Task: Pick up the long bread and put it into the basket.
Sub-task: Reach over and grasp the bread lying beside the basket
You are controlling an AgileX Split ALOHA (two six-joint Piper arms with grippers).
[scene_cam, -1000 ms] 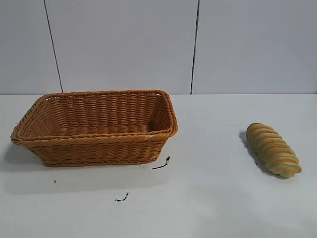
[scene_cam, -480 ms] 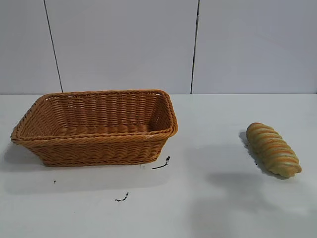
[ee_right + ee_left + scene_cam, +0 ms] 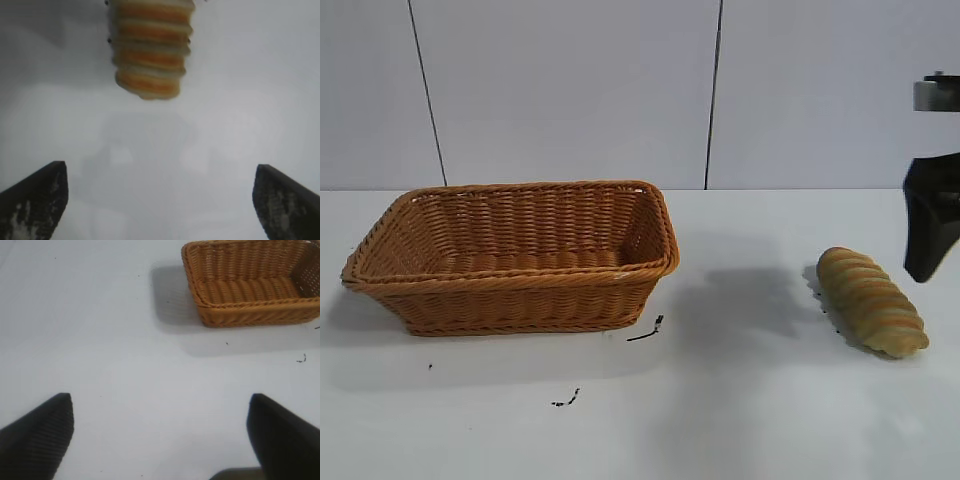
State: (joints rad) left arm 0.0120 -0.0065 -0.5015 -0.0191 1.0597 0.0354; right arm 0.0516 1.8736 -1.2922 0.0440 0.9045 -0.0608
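Observation:
The long bread (image 3: 872, 301), a golden-tan twisted loaf, lies on the white table at the right. It also shows in the right wrist view (image 3: 150, 47). The orange-brown wicker basket (image 3: 515, 285) stands at the left, empty; it also shows in the left wrist view (image 3: 252, 310). My right gripper (image 3: 160, 200) is open and empty, in the air at the right edge of the exterior view (image 3: 930, 225), just right of and above the bread. My left gripper (image 3: 160, 432) is open and empty over bare table, out of the exterior view.
Small black marks (image 3: 648, 330) lie on the table in front of the basket. A grey panelled wall runs behind the table. White table surface lies between basket and bread.
My right gripper has come into the exterior view at the right edge, above the bread. Its shadow has moved up the table toward the bread. Bread and basket have not moved.

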